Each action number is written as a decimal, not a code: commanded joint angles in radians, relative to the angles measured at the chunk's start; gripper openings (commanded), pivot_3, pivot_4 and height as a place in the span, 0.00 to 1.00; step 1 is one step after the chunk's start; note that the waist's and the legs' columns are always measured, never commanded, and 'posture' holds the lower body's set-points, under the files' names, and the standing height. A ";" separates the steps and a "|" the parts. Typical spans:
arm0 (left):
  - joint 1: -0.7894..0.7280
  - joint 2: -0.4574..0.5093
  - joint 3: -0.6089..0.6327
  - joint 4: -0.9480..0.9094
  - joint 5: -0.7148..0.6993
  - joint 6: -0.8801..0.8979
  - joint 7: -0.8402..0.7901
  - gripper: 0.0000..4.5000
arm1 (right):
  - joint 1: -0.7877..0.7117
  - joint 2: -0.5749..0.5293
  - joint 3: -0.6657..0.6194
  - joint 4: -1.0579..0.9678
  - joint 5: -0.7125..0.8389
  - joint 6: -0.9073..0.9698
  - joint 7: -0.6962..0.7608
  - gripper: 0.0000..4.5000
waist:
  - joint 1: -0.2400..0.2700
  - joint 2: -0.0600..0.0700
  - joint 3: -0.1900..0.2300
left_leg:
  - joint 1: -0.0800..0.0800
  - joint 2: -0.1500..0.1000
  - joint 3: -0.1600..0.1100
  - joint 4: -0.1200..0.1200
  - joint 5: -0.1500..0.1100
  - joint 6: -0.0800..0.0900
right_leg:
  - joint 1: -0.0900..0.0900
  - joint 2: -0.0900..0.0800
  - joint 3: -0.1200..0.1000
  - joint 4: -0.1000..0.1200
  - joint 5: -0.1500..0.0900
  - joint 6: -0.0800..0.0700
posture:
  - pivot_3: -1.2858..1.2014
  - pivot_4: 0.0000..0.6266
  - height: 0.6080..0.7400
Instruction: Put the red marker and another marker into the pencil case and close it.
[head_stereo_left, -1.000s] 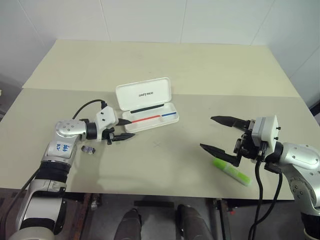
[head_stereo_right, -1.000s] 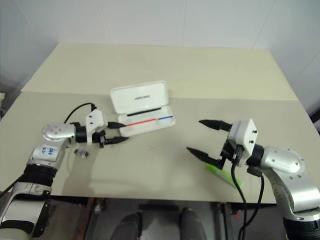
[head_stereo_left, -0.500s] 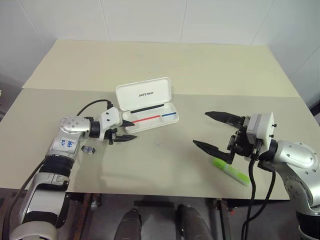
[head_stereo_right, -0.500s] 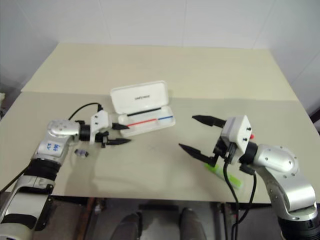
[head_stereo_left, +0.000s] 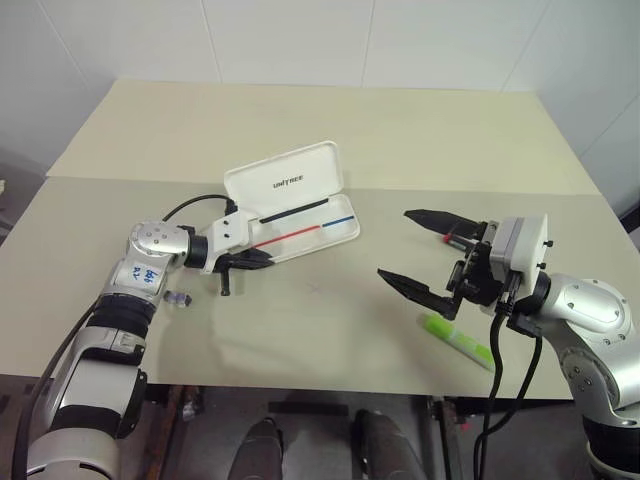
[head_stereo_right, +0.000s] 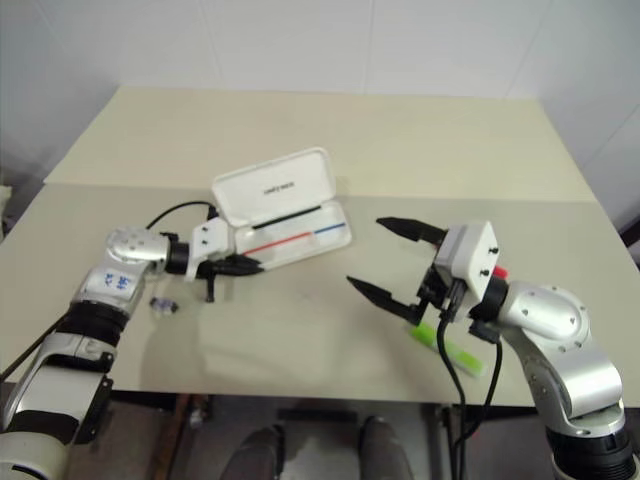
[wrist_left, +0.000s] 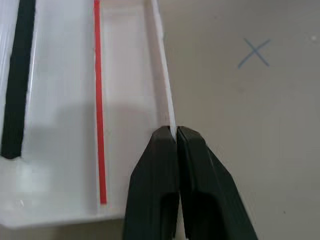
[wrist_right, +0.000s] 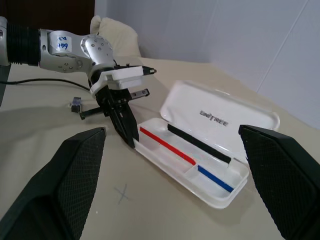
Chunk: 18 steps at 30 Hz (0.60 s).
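The white pencil case (head_stereo_left: 300, 236) lies open left of the table's middle, lid (head_stereo_left: 285, 180) raised, with a red and blue line inside. My left gripper (head_stereo_left: 262, 258) is shut on the front rim of the case (wrist_left: 161, 60) at its left end. A lime-green marker (head_stereo_left: 456, 338) lies near the front edge on the right. Above and just left of it hangs my right gripper (head_stereo_left: 395, 243), wide open and holding nothing. A red tip (head_stereo_right: 497, 271) peeks out behind that gripper; I cannot tell whether it is the red marker.
A small grey object (head_stereo_left: 178, 298) lies on the table beside my left forearm. A faint cross (head_stereo_left: 315, 289) is drawn on the table between the two grippers. A seam (head_stereo_left: 450, 190) runs across the table behind the case.
My left gripper has shut on the case's front rim, and the case has turned and tipped with it. The right gripper has drifted left and slightly up, still open.
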 joint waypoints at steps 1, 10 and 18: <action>-0.020 0.005 -0.009 0.033 0.031 -0.017 -0.008 0.01 | -0.021 -0.002 -0.013 -0.035 0.008 -0.005 -0.013 1.00 | 0.000 0.000 0.000 | 0.000 0.000 0.000 0.000 0.001 0.000 | 0.000 0.000 0.000 0.000 0.000 0.000 | 0.52 0.24 1.00; -0.002 0.002 0.005 -0.089 -0.036 -0.029 -0.110 0.01 | -0.013 -0.023 -0.026 -0.018 0.019 0.008 0.010 1.00 | 0.000 0.000 0.000 | -0.001 0.000 0.000 0.000 0.002 0.001 | 0.000 0.000 0.000 -0.001 0.000 0.000 | 0.52 0.24 1.00; 0.050 0.006 0.002 -0.294 -0.062 0.055 -0.153 0.01 | 0.004 -0.040 -0.041 -0.007 0.029 0.010 0.020 1.00 | 0.000 0.000 0.000 | -0.003 0.000 0.000 -0.001 0.001 0.001 | -0.001 0.000 0.000 -0.001 0.000 0.000 | 0.52 0.24 1.00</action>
